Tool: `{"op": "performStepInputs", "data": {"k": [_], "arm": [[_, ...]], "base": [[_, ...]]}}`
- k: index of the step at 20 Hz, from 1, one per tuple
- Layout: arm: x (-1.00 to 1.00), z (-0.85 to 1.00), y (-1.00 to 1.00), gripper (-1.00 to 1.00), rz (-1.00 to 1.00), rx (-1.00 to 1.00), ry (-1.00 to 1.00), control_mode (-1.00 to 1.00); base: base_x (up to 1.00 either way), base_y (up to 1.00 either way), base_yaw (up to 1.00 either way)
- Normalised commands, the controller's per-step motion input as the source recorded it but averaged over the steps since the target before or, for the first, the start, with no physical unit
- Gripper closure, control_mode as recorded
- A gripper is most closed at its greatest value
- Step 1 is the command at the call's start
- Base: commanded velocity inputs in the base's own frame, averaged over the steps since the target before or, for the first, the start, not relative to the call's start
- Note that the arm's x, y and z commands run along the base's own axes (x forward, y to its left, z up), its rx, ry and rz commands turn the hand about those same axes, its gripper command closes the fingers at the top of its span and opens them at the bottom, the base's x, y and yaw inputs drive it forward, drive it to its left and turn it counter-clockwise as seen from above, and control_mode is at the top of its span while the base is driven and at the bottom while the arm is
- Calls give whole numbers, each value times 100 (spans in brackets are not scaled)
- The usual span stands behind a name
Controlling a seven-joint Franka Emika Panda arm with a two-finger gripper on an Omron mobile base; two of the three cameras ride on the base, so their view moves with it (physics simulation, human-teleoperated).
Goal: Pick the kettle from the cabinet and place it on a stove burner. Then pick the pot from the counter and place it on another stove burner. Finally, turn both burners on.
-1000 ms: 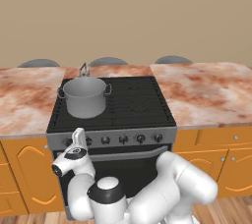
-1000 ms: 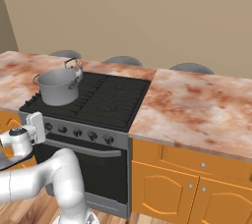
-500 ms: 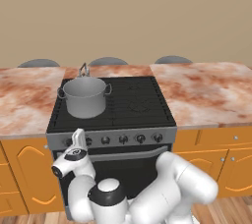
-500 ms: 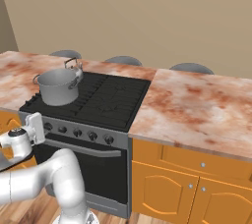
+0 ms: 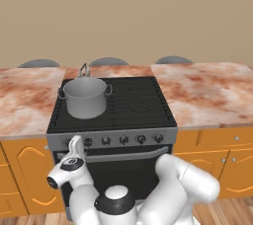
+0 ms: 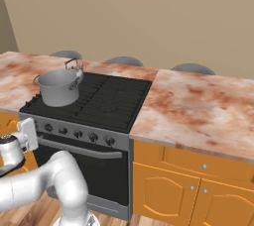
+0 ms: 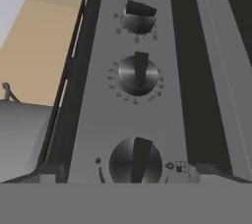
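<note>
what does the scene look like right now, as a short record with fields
pot: on the front left burner
kettle: behind the pot at the stove's back left, mostly hidden, loop handle showing
knob strip: row of dark knobs along the stove front
end effector: open, at the left end of the knob strip, nearest knob between its tips
counter: marbled stone on both sides of the stove

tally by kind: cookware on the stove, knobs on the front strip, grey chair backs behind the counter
Pots: 1, the pot on the front left burner
Kettles: 1, the kettle just behind it, mostly hidden
Knobs: 6, counted from the leftmost knob in the left base view
Chair backs: 3, first chair back
Total: 11
</note>
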Motion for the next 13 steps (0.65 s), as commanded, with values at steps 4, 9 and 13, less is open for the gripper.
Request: {"op": "performStepInputs", "data": {"k": [4,9,13], "arm": [[-40,16,13,-100,0,-2,0,-100],[-40,23,11,-100,0,-3,0,-100],[-41,28,6,-100,0,-3,0,-100]], "base": [[0,0,0],[0,0,0],[0,0,0]]}}
